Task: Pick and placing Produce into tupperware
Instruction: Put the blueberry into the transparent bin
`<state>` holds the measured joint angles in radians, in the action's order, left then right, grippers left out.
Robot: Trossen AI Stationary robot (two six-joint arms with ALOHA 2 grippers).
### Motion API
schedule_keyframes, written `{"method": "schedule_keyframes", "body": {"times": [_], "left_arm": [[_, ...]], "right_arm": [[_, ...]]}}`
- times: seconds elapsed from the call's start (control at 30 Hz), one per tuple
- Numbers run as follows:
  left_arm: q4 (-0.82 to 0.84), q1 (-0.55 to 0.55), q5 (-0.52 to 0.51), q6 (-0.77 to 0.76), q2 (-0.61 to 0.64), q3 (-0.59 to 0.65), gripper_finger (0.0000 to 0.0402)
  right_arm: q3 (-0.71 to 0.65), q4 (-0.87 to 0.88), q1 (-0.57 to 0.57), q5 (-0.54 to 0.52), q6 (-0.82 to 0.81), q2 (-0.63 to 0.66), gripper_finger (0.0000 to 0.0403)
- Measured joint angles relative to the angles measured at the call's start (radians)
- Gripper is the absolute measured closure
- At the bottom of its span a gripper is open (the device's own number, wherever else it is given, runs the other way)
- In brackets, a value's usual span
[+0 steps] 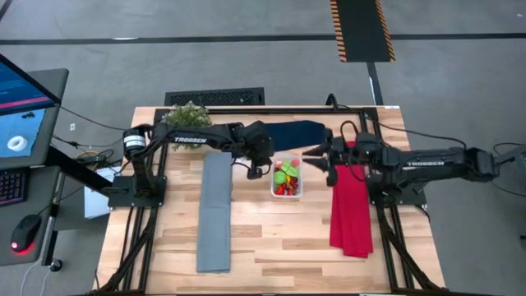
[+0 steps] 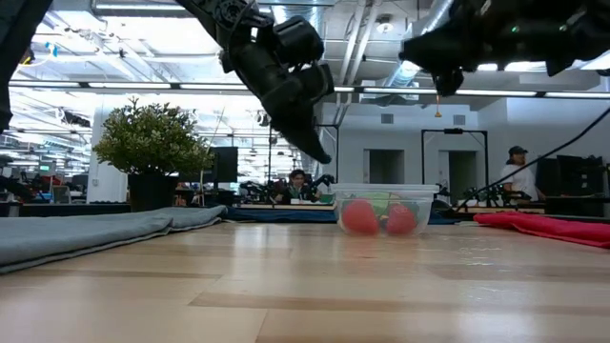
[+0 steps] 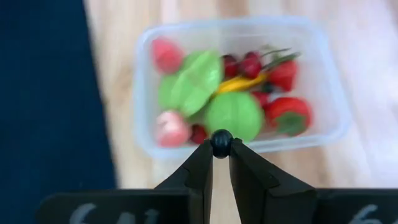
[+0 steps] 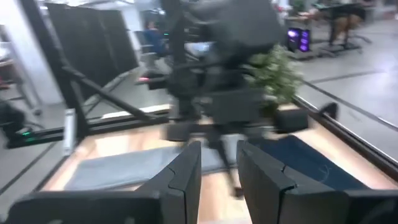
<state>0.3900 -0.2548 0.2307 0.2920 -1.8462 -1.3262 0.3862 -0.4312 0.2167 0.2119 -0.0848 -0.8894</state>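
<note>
We found the left claw (image 3: 221, 144) hanging above the desk (image 1: 271, 238) just beside the tupperware (image 1: 287, 179), its fingers pinched narrow on a tiny dark round piece (image 3: 221, 142), seemingly a blueberry. In the low view that claw (image 2: 319, 152) pointed down at a slant, clear of the wood, on the tub's (image 2: 386, 210) plant side. The tub sat near the middle of the desk, between the grey cloth (image 1: 294, 131) and the red cloth (image 1: 352, 210), and already held the produce (image 3: 217, 99): lime-green pieces, red strawberries, dark cherries and a yellow piece. The right claw (image 1: 315, 156) was moving, raised on the tub's other side, over the red cloth's edge, its fingers (image 4: 186, 171) a little apart and gripping nothing. The grey cloth (image 1: 215, 212) lay lengthwise under the left arm, with the potted plant (image 1: 187, 114) at the far edge.
</note>
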Motion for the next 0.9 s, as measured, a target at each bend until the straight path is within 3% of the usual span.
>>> {"method": "schedule_keyframes", "body": {"times": [0.13,0.33,0.67,0.9], "left_arm": [[-0.019,0.040,0.021,-0.011,0.000,0.000,0.0366],[-0.063,0.098,0.079,-0.043,-0.011,-0.001,0.0365],[-0.096,0.128,0.004,-0.064,-0.021,0.000,0.0363],[-0.123,0.122,0.031,-0.071,-0.021,0.000,0.0308]], "right_arm": [[0.000,0.016,0.074,0.000,-0.020,0.000,0.0278],[0.000,0.018,0.086,0.001,-0.020,-0.009,0.0278],[0.000,-0.024,0.036,0.000,-0.020,-0.111,0.0278],[0.000,-0.081,0.043,0.000,-0.012,-0.138,0.0278]]}}
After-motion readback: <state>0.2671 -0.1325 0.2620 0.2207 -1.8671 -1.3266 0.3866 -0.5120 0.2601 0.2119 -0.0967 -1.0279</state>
